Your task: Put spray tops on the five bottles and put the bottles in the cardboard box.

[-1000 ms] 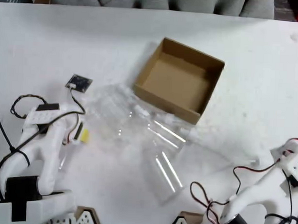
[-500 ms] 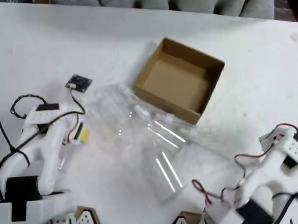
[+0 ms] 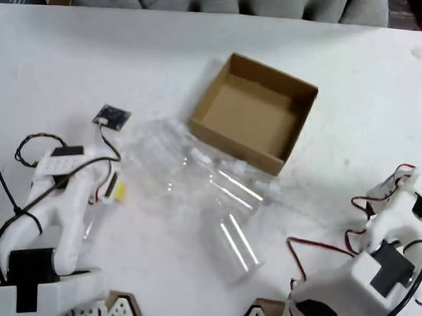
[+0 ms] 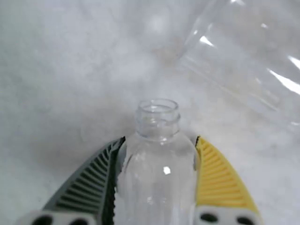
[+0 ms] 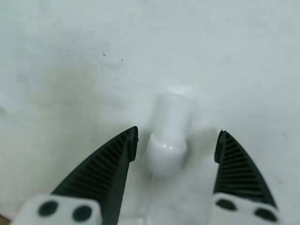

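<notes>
Step, as judged — capping: left hand [image 4: 158, 143] pinches uncapped bottle [image 4: 157, 123]; right hand [image 5: 177, 132], four o'clock of cardboard box [image 3: 234, 146], spread astride spray top [image 5: 172, 112]. Next, likely: close, lift, seat on neck.

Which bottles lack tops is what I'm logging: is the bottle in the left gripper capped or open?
Open. The bottle held in the left gripper shows a bare, hollow neck with nothing fitted on it.

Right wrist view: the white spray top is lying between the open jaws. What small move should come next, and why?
Probably close the right hand on the spray top. It lies on the table between the open jaws, with a gap on each side, so nothing grips it yet. The left hand already holds an uncapped bottle, ready to receive it.
</notes>
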